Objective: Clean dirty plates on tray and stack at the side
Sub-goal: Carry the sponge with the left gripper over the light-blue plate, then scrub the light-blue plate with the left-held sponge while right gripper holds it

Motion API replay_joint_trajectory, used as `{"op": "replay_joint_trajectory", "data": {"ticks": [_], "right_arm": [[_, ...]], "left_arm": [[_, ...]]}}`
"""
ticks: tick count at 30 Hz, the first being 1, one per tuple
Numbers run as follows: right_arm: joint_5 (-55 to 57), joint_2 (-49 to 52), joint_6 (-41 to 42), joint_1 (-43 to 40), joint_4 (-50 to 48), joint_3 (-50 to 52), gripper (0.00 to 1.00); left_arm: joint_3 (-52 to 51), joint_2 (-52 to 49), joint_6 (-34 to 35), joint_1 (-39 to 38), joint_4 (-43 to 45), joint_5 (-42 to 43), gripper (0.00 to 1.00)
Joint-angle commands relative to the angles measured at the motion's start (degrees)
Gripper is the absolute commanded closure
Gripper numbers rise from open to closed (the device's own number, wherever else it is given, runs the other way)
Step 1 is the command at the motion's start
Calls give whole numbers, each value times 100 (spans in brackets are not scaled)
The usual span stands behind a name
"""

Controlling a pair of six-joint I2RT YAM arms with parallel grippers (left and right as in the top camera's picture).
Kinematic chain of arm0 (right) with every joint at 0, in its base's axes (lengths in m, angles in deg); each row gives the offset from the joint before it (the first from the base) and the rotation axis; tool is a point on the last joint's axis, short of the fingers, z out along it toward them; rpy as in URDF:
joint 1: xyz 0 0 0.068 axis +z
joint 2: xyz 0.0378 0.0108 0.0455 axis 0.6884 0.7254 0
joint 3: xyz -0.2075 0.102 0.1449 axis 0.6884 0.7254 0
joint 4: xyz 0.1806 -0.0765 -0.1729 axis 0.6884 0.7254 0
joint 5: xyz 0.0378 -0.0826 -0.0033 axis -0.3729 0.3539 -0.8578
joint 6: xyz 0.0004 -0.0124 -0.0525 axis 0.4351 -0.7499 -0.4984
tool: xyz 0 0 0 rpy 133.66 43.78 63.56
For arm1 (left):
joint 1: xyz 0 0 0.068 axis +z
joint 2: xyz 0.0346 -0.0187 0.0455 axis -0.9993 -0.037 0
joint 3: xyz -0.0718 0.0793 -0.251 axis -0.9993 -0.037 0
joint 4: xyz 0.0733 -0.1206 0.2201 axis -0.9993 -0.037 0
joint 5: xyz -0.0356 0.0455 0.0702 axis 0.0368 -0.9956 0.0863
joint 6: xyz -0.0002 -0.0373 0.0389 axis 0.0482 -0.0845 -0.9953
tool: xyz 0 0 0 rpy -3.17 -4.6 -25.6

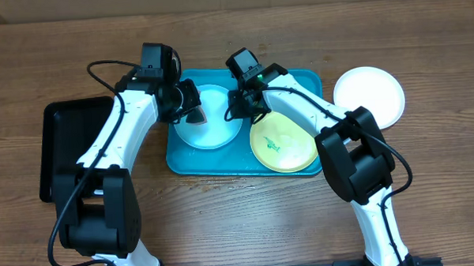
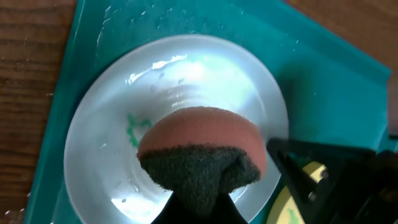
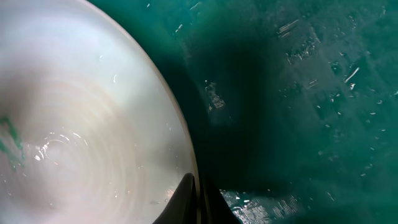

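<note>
Left gripper [image 2: 194, 213] closed on a sponge [image 2: 202, 146], pinching it by the dark scouring layer. The orange-red foam side bulges up toward the wrist camera, and the fingers are mostly hidden under the pad. The sponge sits over the middle of the pale blue plate [image 2: 106, 143]; cannot tell whether it touches the surface. A small teal-green smear [image 2: 132, 130] shows on the plate just left of the sponge, with water beads and glare across the wet bowl. Right gripper [image 3: 199, 202] clamped on this plate's rim at its right side: one fingertip over the inner face, the other outside it over the tray floor, the rim between them. The right wrist view catches a trace of green at the far left of the bowl. The pale blue plate lies in the left half of the tray [image 1: 302, 82], whose turquoise floor is wet with droplets. Yellow-green plate [image 1: 283, 145] lies in the tray's right half on the side nearer the robot's base, just beside the blue one, with green smears at its centre. White plate [image 1: 368, 97] rests on the wooden table [image 1: 429, 189], off the tray past its right edge, near but apart. Black tray [image 1: 63, 147] lies on the table left of the turquoise tray, partly under the left arm.
</note>
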Motion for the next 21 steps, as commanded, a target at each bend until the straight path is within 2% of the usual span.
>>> {"op": "replay_joint_trajectory", "data": {"ticks": [1, 15, 21], "right_arm": [[332, -131, -273, 70, 55, 68, 96], [332, -120, -273, 105, -7, 70, 96], [378, -120, -275, 105, -9, 70, 96]], "left_arm": [[-31, -164, 258, -164, 136, 48, 96], [-31, -874, 249, -376, 321, 46, 96], [-31, -872, -140, -382, 304, -96, 96]]}}
